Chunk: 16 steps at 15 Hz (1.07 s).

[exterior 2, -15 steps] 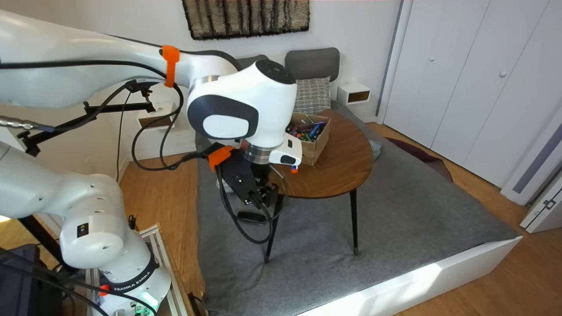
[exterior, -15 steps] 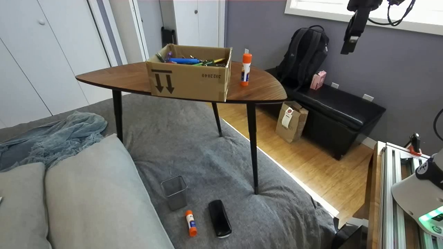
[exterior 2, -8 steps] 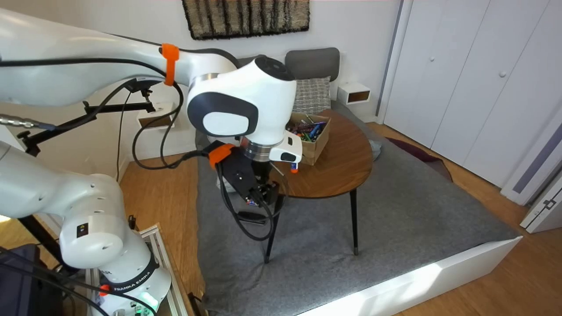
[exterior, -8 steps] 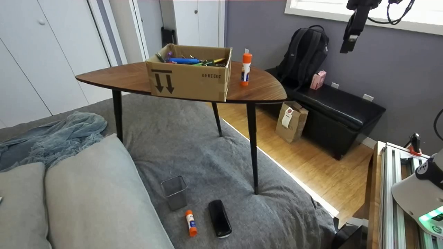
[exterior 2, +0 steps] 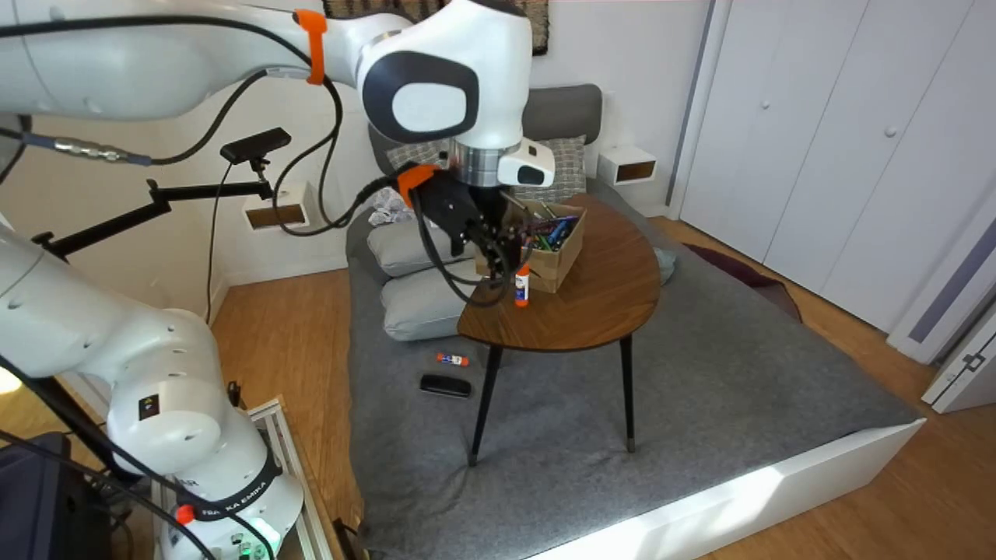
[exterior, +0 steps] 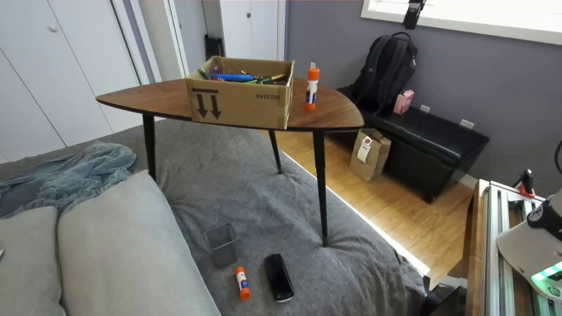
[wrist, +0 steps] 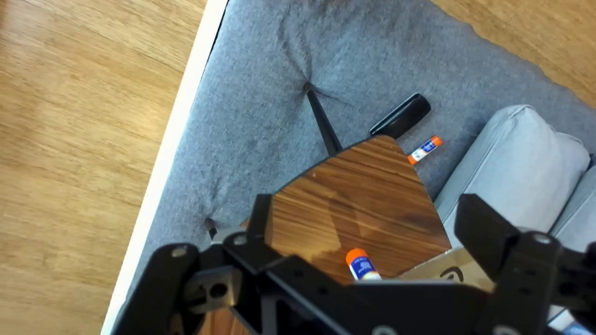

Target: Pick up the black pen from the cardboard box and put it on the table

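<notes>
The cardboard box (exterior: 239,105) stands on the wooden table (exterior: 333,118) and holds several pens and markers. It also shows in an exterior view (exterior 2: 562,268), and part of its wall shows at the lower right of the wrist view (wrist: 475,274). I cannot pick out the black pen among the contents. My gripper (wrist: 368,209) is open and empty, above the table top (wrist: 372,186) beside the box. In an exterior view the gripper (exterior 2: 498,253) overlaps the box's near side; a fingertip shows high up in an exterior view (exterior: 412,19).
An orange-capped glue stick (exterior: 311,90) stands upright on the table beside the box, below my gripper in the wrist view (wrist: 362,265). On the grey bed are a second glue stick (exterior: 242,283), a black case (exterior: 279,277), a mesh cup (exterior: 221,245) and pillows (exterior 2: 424,303).
The arm and gripper have risen, mostly in the last half second, and moved nearer the box. The box, table and glue sticks have not moved.
</notes>
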Tool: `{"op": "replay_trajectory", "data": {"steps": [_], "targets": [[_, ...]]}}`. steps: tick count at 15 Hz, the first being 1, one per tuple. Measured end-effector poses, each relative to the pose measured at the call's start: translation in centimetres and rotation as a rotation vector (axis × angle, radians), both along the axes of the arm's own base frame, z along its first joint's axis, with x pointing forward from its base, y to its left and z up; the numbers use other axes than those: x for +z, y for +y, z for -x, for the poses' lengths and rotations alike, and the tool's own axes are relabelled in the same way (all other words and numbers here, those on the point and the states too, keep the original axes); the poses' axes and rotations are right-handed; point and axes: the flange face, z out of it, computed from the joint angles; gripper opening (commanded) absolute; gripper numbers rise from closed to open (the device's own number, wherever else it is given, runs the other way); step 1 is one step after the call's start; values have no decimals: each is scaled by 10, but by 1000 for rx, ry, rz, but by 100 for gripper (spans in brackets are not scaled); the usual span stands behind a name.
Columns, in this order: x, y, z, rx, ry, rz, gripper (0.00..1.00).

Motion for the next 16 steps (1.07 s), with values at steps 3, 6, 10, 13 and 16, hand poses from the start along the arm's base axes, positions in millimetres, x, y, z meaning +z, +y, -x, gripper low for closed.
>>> {"op": "replay_trajectory", "data": {"steps": [3, 6, 10, 13, 16], "targets": [[16, 30, -38, -40, -5, 4, 100], [21, 64, -74, -54, -41, 27, 100], [16, 101, -114, -13, -103, 50, 100], [4, 122, -140, 19, -131, 58, 100], [-19, 141, -167, 51, -146, 78, 100]]}}
